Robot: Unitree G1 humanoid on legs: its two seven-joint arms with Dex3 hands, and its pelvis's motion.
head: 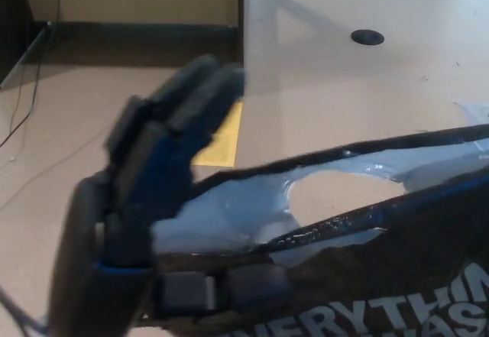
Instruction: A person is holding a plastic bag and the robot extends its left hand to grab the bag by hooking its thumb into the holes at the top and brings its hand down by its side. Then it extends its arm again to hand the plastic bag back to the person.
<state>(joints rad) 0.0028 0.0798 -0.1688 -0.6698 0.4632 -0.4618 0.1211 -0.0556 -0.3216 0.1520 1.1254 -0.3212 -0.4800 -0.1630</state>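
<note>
From my remote station, I see the left hand [145, 199] raised at the mouth of the black plastic bag [367, 276], its 2 thick fingers [187, 104] stretched forward above the rim and its thumb [221, 291] lying along the bag's near top edge (whether it has hooked the handle hole, I cannot tell). The bag fills the lower right, over a tan floor [53, 146] and a yellow sheet [225, 142].

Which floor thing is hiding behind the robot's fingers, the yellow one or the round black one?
The yellow sheet; the left hand partly covers it. The black disc lies far off, fully visible.
</note>
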